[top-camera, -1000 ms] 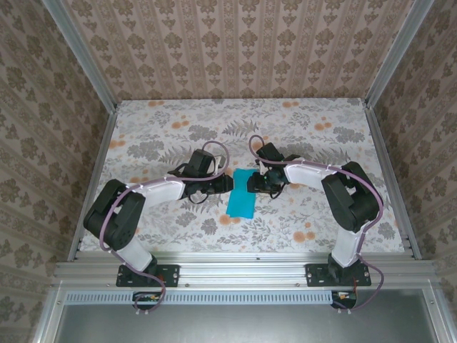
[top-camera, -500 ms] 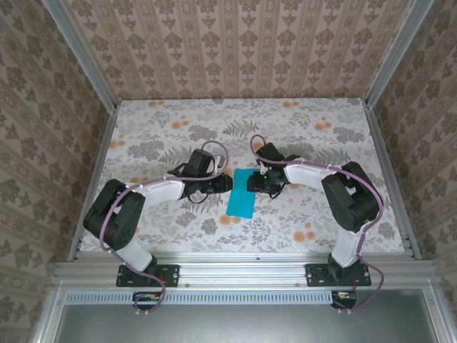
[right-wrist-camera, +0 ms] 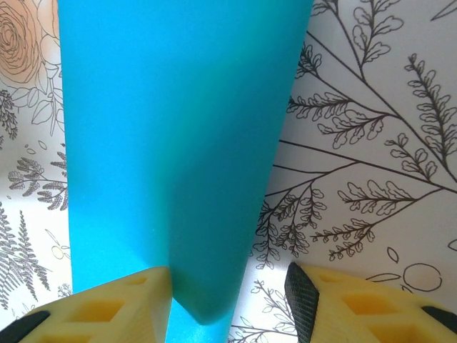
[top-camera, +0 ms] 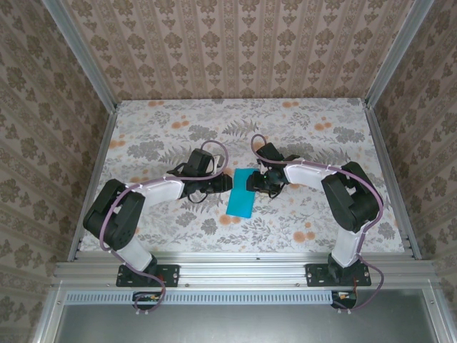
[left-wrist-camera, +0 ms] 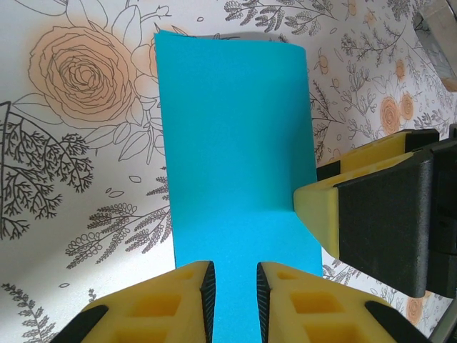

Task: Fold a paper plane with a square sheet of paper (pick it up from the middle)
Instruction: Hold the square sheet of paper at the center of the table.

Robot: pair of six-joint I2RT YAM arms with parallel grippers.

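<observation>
The left gripper [left-wrist-camera: 230,296] has its jaws a narrow slit apart and grips nothing. Its tips are set over the near edge of the paper [top-camera: 241,194]. The right gripper [right-wrist-camera: 228,304] stands wider open, straddling the opposite long edge, one finger over the blue and one over the table [top-camera: 164,121].

Over the last second almost nothing has moved. Both arms sit where they were and the paper lies in the same spot between them. The right jaws seem to have eased a touch wider, though from above that is hard to make out. I take it as a release after a crease. The sheet is a plain folded rectangle with no nose folds yet, so most of the plane is still to do.

The paper rests mid-table on a floral print, with patterned walls [top-camera: 235,50] on three sides and a metal rail [top-camera: 243,271] along the near edge.
</observation>
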